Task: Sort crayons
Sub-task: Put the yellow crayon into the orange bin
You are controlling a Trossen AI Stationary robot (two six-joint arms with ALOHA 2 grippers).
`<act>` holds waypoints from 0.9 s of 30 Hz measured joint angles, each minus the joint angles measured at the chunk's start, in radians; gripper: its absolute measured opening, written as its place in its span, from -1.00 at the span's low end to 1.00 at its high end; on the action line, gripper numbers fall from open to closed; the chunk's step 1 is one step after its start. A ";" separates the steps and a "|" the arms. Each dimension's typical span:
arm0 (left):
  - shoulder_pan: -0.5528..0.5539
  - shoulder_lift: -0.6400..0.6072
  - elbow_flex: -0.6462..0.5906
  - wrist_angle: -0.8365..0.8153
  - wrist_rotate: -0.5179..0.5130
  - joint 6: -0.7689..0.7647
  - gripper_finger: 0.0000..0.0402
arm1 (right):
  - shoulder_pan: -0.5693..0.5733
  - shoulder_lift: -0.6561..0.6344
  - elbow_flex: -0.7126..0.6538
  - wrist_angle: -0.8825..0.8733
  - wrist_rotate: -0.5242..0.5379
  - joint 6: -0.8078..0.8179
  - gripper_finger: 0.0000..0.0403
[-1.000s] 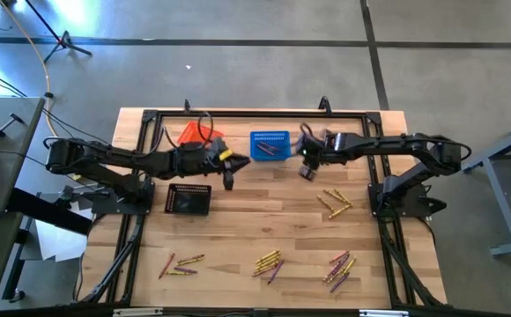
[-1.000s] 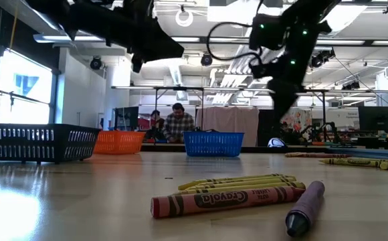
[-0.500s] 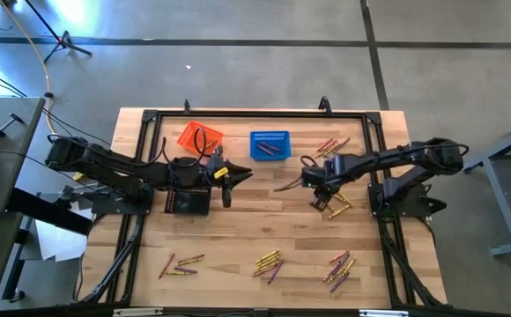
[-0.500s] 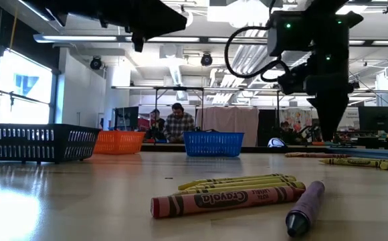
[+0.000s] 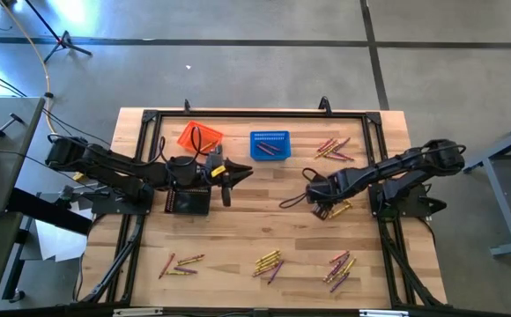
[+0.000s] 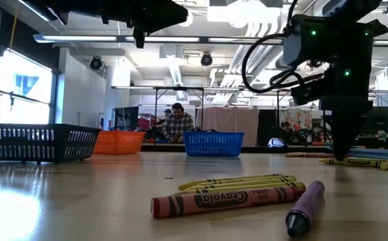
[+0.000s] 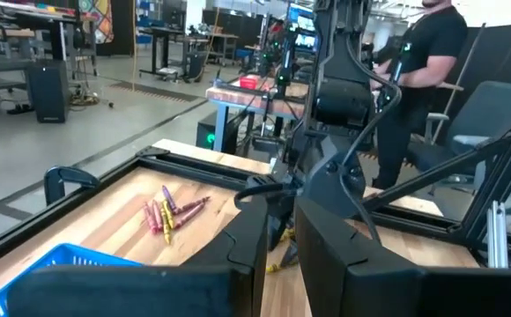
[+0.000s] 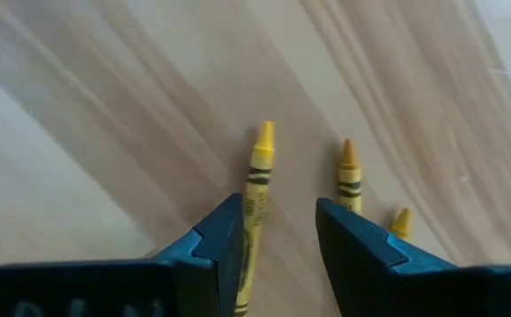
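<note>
Crayons lie on the wooden table in loose clusters: a yellow group [image 5: 336,208], one at the far right [image 5: 330,147], and several along the near edge [image 5: 269,262]. My right gripper [image 5: 322,199] points down, open, just over the yellow group. Its fingers stand either side of bare wood, with one yellow crayon [image 8: 257,180] running along the inner edge of one finger [image 8: 223,238]. I cannot tell whether they touch. My left gripper [image 5: 242,173] hangs level above the table beside the black basket [image 5: 188,199], narrowly open with nothing in it [image 7: 280,255].
An orange basket [image 5: 200,136] and a blue basket [image 5: 270,145] holding a few crayons stand at the far side. More yellow crayons [image 8: 350,180] lie beside my right gripper. A black frame [image 5: 150,119] rims the table. People sit in the room behind [image 6: 176,124].
My right gripper has swung from beside the blue basket toward the table's near edge and come down over the yellow crayons, rolling as it went. My left gripper has shifted a little toward the near edge, away from the orange basket. No crayon has moved.
</note>
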State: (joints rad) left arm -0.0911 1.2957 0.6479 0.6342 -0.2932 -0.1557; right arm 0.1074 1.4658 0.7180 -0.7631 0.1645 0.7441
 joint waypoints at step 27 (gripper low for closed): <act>-0.014 0.000 0.000 0.000 -0.007 0.014 -0.76 | -0.002 -0.001 -0.051 0.139 -0.054 -0.068 -0.93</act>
State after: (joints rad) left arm -0.1055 1.2957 0.6479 0.6342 -0.3001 -0.1416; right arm 0.1055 1.4652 0.6670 -0.6243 0.1106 0.6765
